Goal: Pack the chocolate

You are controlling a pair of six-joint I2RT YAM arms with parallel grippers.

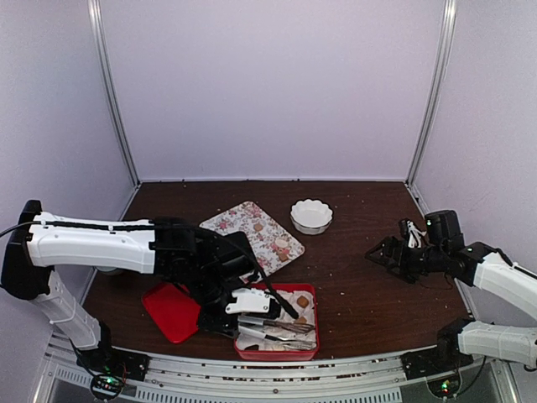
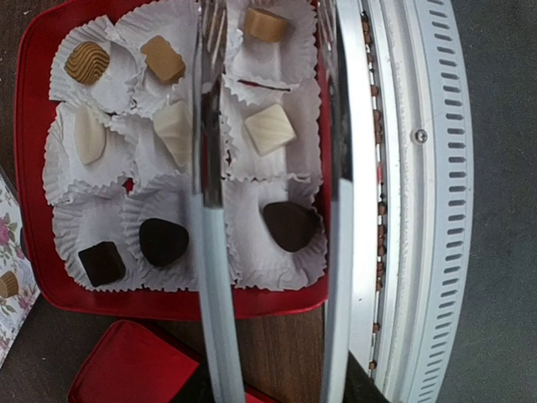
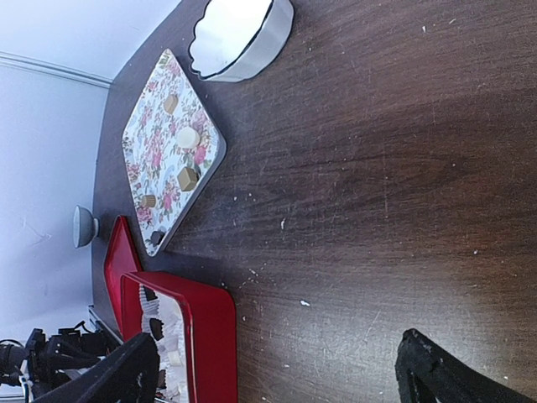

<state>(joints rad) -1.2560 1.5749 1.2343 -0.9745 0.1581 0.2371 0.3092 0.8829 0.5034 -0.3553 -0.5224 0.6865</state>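
Tabletop (image 1: 361,294) of dark wood carries both arms' work. Left arm (image 1: 92,243) reaches across to the red box (image 2: 33,168) at the near edge, and the left gripper (image 1: 306,334) hangs over it with its long jaws apart and nothing between them. Right gripper (image 3: 277,361) hovers over bare wood well to the right, jaws wide and empty. A flowered tray (image 1: 231,222) lies behind the box, a red lid (image 1: 172,311) just left of it, and a white bowl (image 1: 311,216) right of the tray. Chocolate (image 2: 164,241) sits in white paper cups (image 2: 252,243) inside the box; a few more pieces (image 3: 187,137) lie on the tray.
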